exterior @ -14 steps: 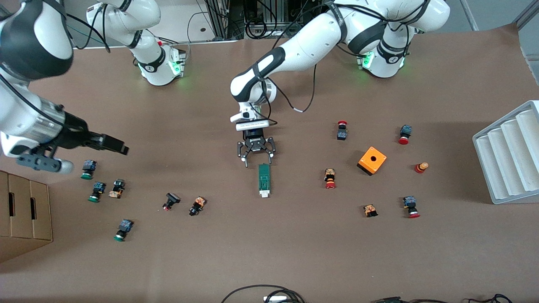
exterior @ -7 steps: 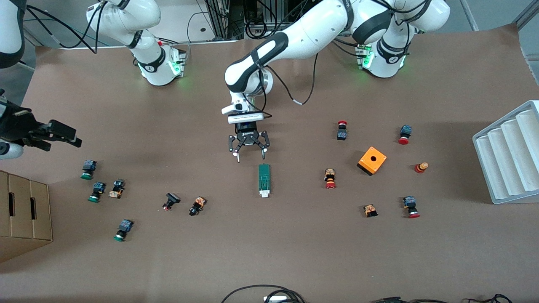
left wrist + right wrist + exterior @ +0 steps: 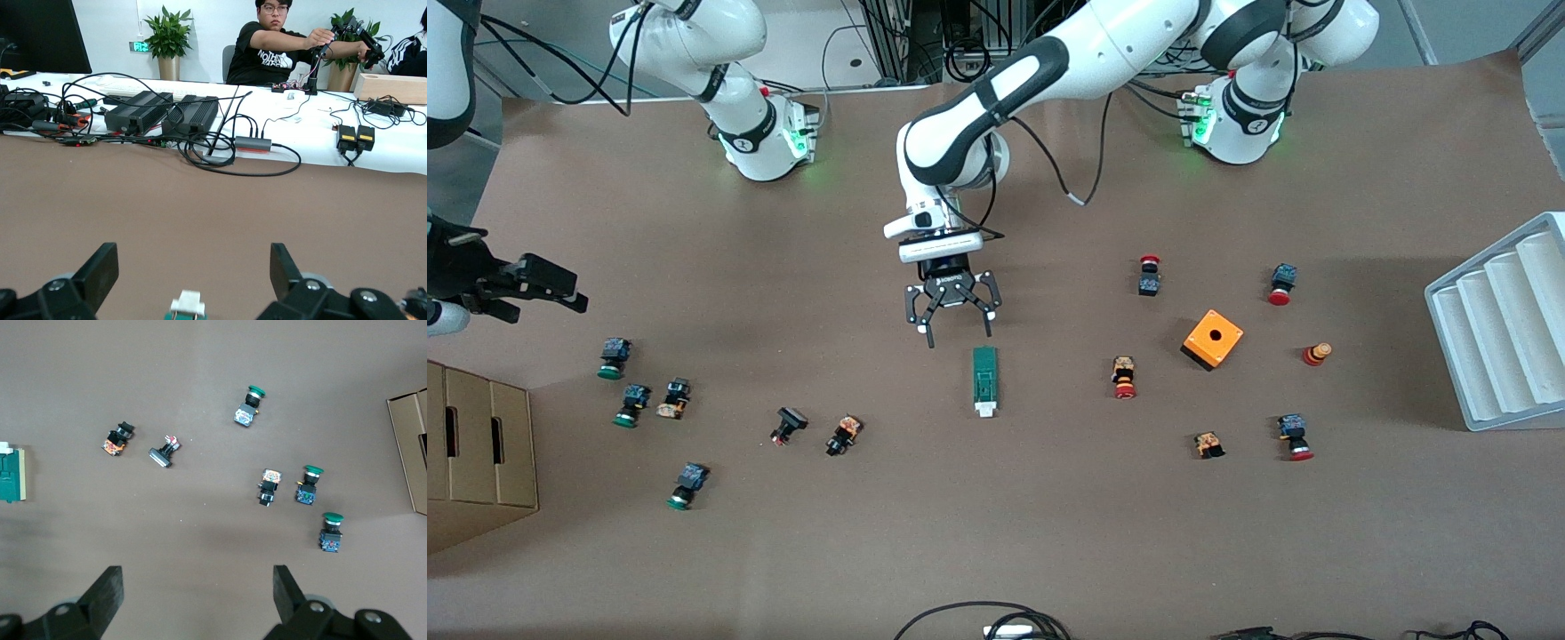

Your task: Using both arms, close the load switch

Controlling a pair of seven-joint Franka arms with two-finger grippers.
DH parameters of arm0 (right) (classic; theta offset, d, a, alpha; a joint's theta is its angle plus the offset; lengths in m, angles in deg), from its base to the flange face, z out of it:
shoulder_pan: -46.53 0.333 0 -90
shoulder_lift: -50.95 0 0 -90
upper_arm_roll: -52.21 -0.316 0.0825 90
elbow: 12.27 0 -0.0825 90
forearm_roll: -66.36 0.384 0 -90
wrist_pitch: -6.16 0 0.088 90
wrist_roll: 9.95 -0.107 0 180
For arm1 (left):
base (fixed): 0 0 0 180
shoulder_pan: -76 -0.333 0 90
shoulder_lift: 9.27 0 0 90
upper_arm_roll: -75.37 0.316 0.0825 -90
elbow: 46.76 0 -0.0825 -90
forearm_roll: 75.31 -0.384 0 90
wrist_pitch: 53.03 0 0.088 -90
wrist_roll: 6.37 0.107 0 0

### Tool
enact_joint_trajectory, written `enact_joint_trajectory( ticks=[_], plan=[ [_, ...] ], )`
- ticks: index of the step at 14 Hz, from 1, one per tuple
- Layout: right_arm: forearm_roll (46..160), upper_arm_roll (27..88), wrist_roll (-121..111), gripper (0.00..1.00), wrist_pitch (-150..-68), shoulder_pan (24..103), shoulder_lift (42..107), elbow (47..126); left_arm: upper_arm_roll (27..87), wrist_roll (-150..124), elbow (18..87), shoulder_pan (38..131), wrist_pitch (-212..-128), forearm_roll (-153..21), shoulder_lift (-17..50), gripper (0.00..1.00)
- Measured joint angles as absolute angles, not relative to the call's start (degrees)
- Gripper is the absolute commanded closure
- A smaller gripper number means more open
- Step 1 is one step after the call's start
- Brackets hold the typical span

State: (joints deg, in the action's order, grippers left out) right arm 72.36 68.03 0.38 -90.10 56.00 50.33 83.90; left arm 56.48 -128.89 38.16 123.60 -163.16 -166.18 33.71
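1. Load switch (image 3: 984,381) lying flat mid-bench on the brown bench (image 3: 996,533), white tab end toward the front camera, same spot as a second ago
2. Left gripper (image 3: 952,332) pulled back from the switch's green end since a second ago, now hanging over bare bench just past that end, jaws spread wide and touching nothing
3. Left arm (image 3: 996,98) reaching from its base toward mid-bench, elbow raised higher than before, wrist tilted well off straight down
4. Seen from the left wrist, only the white tab of the switch (image 3: 187,305) showing between the two spread fingers (image 3: 100,267)
5. Right gripper (image 3: 551,284) withdrawn toward the right arm's end of the bench since a second ago, hardly moved over the last half second, now up over the bench edge above the green-capped push buttons (image 3: 613,358)
6. From the right wrist, jaws spread apart, empty, looking down on those buttons (image 3: 309,485) and one end of the switch (image 3: 12,475)
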Motion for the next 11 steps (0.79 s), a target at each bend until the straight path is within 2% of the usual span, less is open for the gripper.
enact_joint_trajectory(
  ticks=[7, 11],
  plan=[
    [69.1, 67.8, 0.6, 0.0, -90.8, 57.9, 50.2, 83.6, 56.2, -121.4, 37.7, 123.2, -167.2, -161.3, 29.7, 0.0],
    [68.2, 67.8, 0.5, 0.0, -90.9, 59.2, 49.9, 83.4, 58.9, -106.4, 36.3, 123.0, -170.4, -149.3, 24.7, 0.0]
  ],
)
